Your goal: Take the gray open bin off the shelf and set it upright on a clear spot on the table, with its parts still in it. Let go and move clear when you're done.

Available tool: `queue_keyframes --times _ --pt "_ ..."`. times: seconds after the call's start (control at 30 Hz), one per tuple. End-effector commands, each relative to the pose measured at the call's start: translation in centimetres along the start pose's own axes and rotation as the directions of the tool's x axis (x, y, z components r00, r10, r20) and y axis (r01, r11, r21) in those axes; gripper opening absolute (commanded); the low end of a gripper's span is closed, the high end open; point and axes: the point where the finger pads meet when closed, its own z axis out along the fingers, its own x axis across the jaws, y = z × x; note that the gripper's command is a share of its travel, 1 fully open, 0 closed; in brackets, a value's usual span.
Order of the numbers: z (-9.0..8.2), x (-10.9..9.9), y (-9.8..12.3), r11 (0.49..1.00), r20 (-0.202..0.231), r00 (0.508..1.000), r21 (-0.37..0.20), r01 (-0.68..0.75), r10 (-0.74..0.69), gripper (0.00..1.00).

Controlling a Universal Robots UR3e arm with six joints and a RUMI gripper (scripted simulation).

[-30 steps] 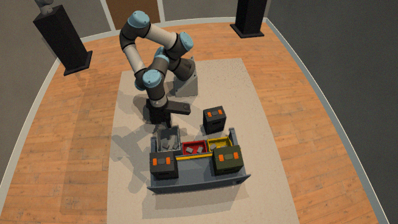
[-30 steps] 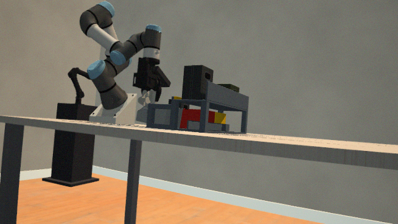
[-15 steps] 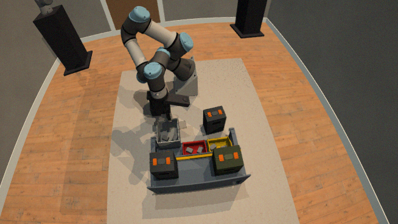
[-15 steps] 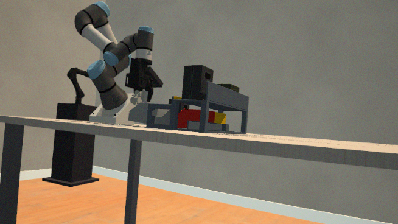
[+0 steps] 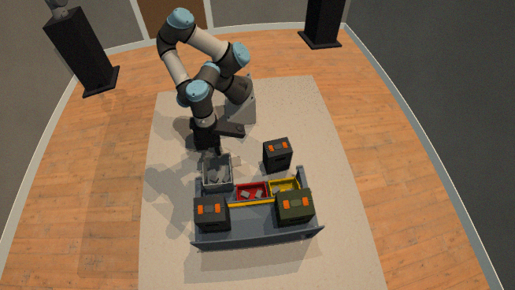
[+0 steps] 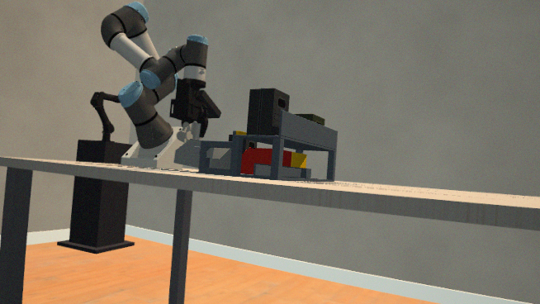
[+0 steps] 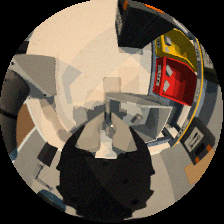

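Observation:
The gray open bin (image 5: 216,173) holds several gray parts and is upright at the back left corner of the blue-gray shelf (image 5: 252,214), partly drawn out towards the arm's base. My gripper (image 5: 216,151) reaches straight down and is shut on the bin's far rim. In the wrist view the fingers clamp the wall of the bin (image 7: 139,117). In the side view the gripper (image 6: 194,125) stands just left of the shelf (image 6: 272,153), with the bin (image 6: 191,150) below it. I cannot tell whether the bin touches the table.
A red bin (image 5: 252,191) and a yellow bin (image 5: 283,184) sit on the shelf's lower level beside the gray bin. A dark case (image 5: 211,213) and a green case (image 5: 294,206) stand on the shelf top. A black case (image 5: 277,154) stands on the table behind the shelf.

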Motion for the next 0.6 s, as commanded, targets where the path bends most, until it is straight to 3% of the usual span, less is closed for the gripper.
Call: queue_keyframes --times 0.0,0.57 --pt "-0.04 0.10 0.03 1.000 -0.002 1.000 0.000 -0.001 0.001 0.00" --pt "0.76 0.09 0.02 1.000 -0.002 1.000 0.000 -0.001 0.001 0.00"
